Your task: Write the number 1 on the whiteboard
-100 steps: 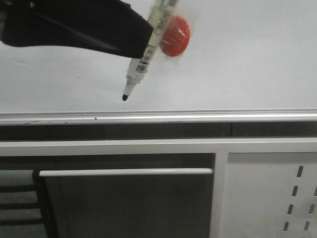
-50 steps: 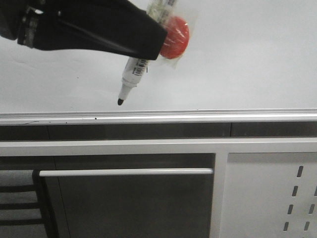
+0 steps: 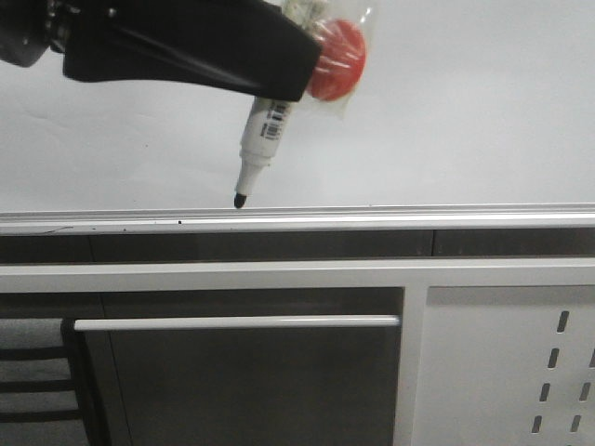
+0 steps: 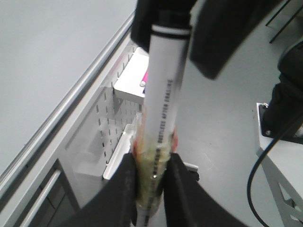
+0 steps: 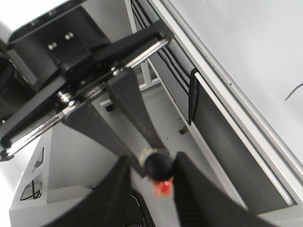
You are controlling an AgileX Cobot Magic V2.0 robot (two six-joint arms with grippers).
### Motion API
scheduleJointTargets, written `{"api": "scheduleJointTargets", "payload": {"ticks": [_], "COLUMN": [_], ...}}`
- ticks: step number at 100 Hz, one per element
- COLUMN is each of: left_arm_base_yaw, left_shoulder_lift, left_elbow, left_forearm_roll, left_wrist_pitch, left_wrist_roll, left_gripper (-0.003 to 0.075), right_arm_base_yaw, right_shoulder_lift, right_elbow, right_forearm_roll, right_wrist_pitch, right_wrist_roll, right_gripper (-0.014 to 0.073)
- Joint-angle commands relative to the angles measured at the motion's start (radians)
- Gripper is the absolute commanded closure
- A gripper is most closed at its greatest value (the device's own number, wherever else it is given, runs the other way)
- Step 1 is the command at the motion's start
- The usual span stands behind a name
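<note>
A: Front view, go.
B: Black left gripper (image 3: 286, 85) reaches in from the left, jaws clamped on a white marker (image 3: 260, 149). The marker is tilted with its black tip down, right at the whiteboard's (image 3: 465, 111) bottom edge, just above the silver rail (image 3: 418, 221). Can't tell if the tip is touching. Board is plain pale grey-white and glossy. A red disc in clear plastic (image 3: 337, 60) sits at the marker's upper end. Slotted white panel (image 3: 502, 372) below the rail.
A: Left wrist?
B: Left gripper (image 4: 150, 165) jaws pinch the marker's (image 4: 163, 94) taped end, firm hold. Whiteboard (image 4: 47, 56) runs off to one side. Black shapes at the marker's far end are too blurred to name.
A: Right wrist?
B: Right gripper (image 5: 150, 170) jaws sit either side of a round black end with red under it; can't tell if they press on it. Number 1 (image 5: 293, 92): a thin, slightly curved black stroke on the whiteboard (image 5: 246, 38), near its bottom edge, cut off by the picture's border.
</note>
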Motion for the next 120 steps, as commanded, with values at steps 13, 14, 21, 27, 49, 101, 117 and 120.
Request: {"api": "scheduleJointTargets", "payload": {"ticks": [13, 14, 21, 27, 49, 101, 117, 120], "left_arm_base_yaw": [-0.002, -0.002, -0.002, -0.002, -0.002, 0.000, 0.000, 0.000], "left_shoulder_lift": [-0.077, -0.081, -0.126, -0.171, -0.255, -0.177, -0.148, -0.146], "left_elbow": [-0.010, -0.005, 0.032, 0.063, 0.114, 0.053, 0.048, 0.048], "left_forearm_roll": [-0.082, -0.087, -0.144, -0.195, -0.289, -0.127, 0.147, 0.201], "left_wrist_pitch": [-0.174, -0.192, -0.302, -0.403, -0.695, -0.884, -0.942, -0.955], "left_wrist_roll": [-0.056, -0.056, -0.056, -0.054, -0.047, -0.147, -0.432, -0.511], "left_gripper": [0.0741, 0.0741, 0.0741, 0.0741, 0.0741, 0.0741, 0.0741, 0.0741], "right_arm_base_yaw": [-0.108, -0.113, -0.168, -0.211, -0.252, -0.252, -0.252, -0.252], "right_shoulder_lift": [-0.028, -0.034, -0.054, -0.073, -0.105, -0.105, -0.105, -0.105], "right_elbow": [-0.032, -0.032, -0.032, -0.032, -0.032, -0.032, -0.032, -0.032], "right_forearm_roll": [0.030, 0.030, 0.030, 0.030, 0.044, 0.078, 0.078, 0.078], "right_wrist_pitch": [-0.047, -0.047, -0.050, -0.052, -0.078, -0.116, -0.116, -0.117], "right_wrist_roll": [0.044, 0.044, 0.066, 0.073, 0.076, 0.076, 0.076, 0.076], "right_gripper": [0.0188, 0.0188, 0.0188, 0.0188, 0.0188, 0.0188, 0.0188, 0.0188]}}
